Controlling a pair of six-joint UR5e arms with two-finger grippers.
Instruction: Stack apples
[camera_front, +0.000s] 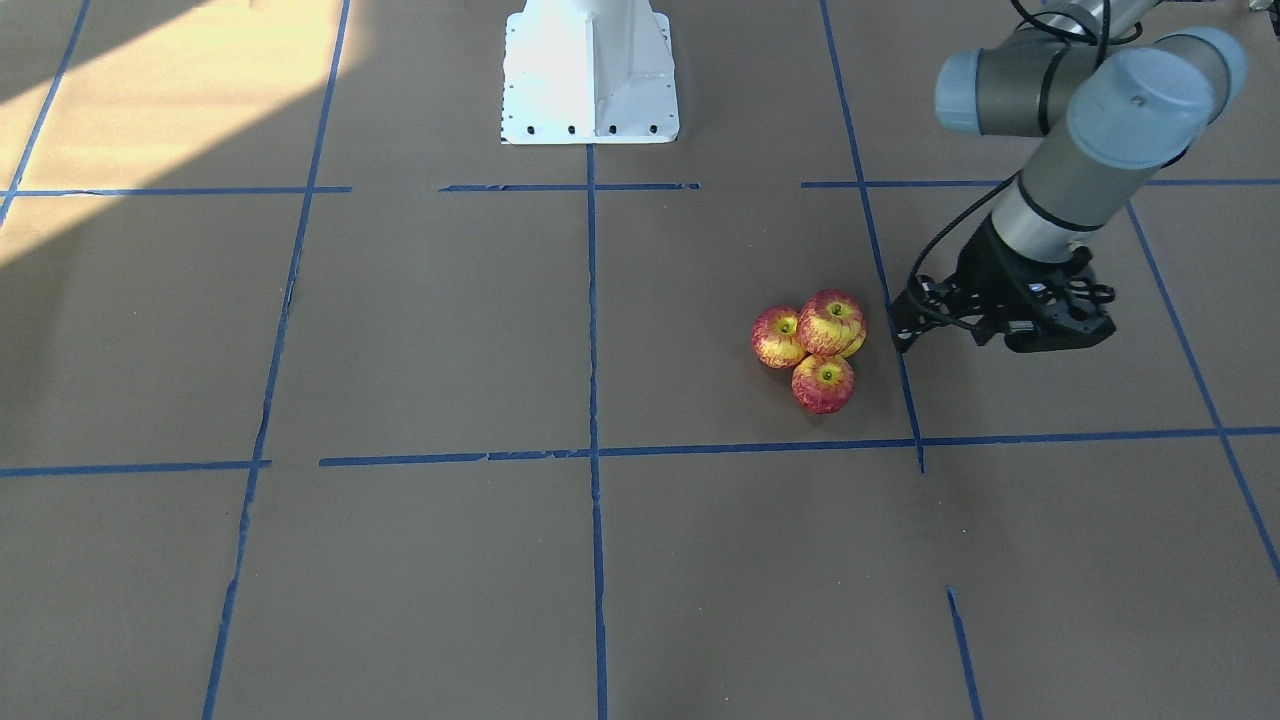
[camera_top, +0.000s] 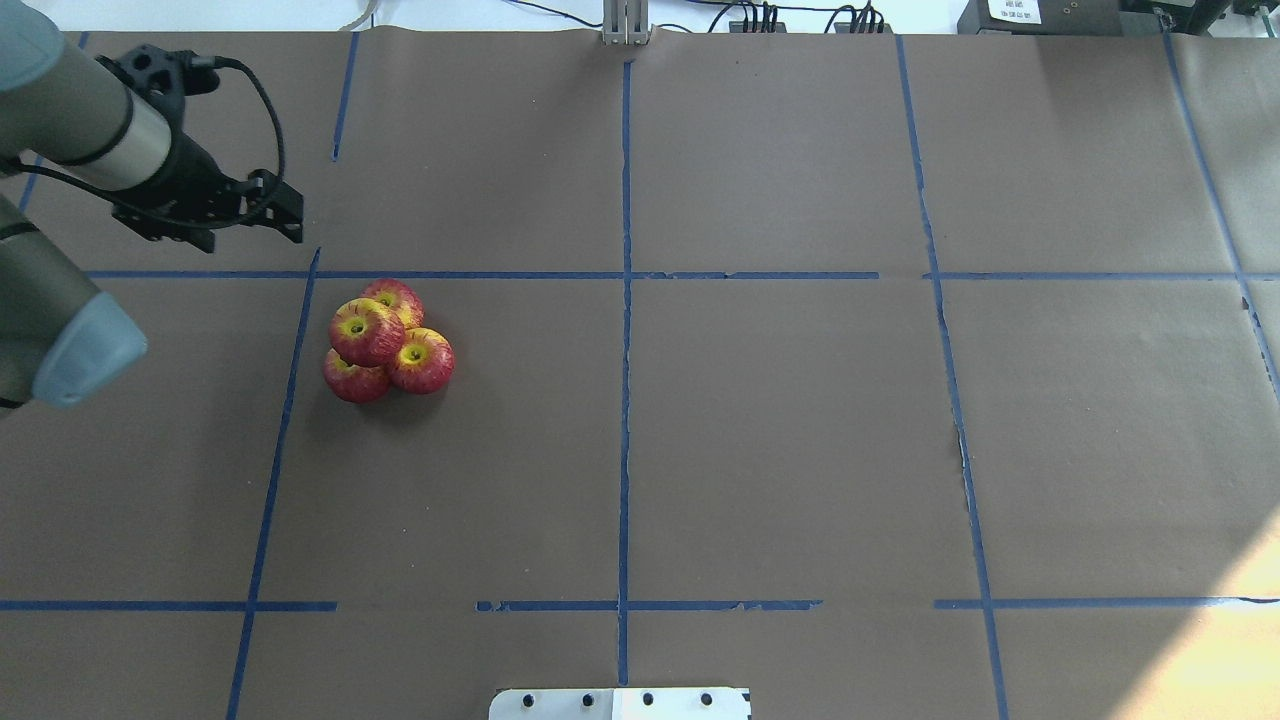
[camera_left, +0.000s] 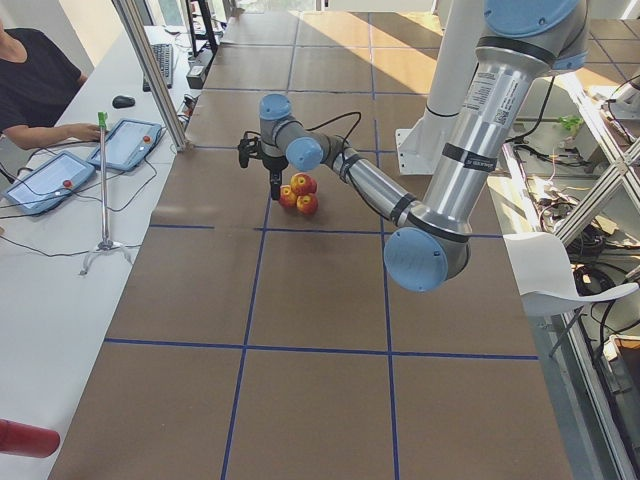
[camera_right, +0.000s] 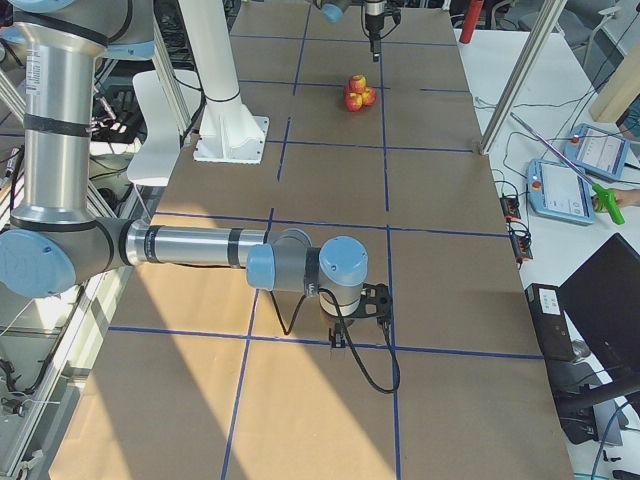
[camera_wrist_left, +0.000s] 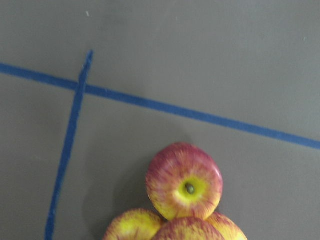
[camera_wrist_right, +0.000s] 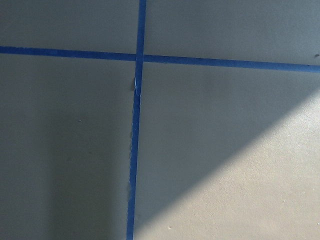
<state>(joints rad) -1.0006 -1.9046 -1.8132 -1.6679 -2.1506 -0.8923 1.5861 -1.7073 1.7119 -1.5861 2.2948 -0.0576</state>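
Four red-and-yellow apples sit in one pile. Three touch on the table and one apple (camera_top: 367, 330) rests on top of them (camera_front: 830, 322). The pile also shows in the exterior left view (camera_left: 300, 192) and the exterior right view (camera_right: 357, 92). My left gripper (camera_top: 297, 220) is open and empty. It hangs beside the pile on the robot's left, apart from it (camera_front: 900, 325). The left wrist view shows one base apple (camera_wrist_left: 184, 181), with the others cut off at the bottom edge. My right gripper (camera_right: 360, 315) is far from the apples over bare table. It is open.
The table is brown paper (camera_top: 780, 430) with a grid of blue tape lines (camera_top: 625, 400). The white robot base (camera_front: 590, 70) stands at the table's robot-side edge. The right wrist view shows only a tape crossing (camera_wrist_right: 138, 57). An operator and tablets are beside the table (camera_left: 120, 140).
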